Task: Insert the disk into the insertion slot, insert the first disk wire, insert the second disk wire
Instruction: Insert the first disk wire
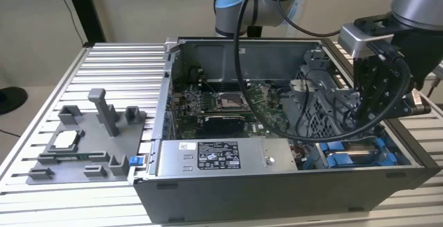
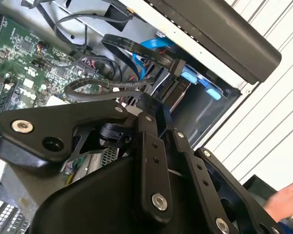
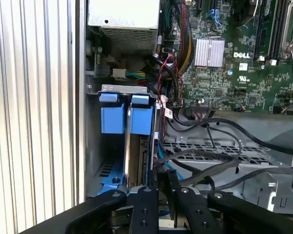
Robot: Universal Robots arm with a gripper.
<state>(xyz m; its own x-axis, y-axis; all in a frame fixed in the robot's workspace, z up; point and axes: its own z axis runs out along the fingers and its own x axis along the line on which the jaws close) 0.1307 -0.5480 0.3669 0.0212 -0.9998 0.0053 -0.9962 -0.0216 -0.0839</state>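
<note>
Exterior view: computer case (image 1: pixel 229 196) on table (image 1: pixel 118 61). The disk (image 1: pixel 346 158) stands on edge in its blue frame, in the drive bay at the front corner toward the exterior view's right. Gripper (image 1: pixel 363 126) is behind it. First wrist view: disk (image 3: pixel 136 146) long axis runs straight away from gripper (image 3: pixel 161 178), which is at its near end among black wires (image 3: pixel 210 161). Can't tell if the gripper is clenched or released.

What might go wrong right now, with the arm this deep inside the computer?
Loose black cables lie right beside the end effector by the drive bay; it may well snag or tug one. A person's hand is at the edge of the second wrist view, close by, and might get bumped. The bare circuit board nearby could be scraped.
</note>
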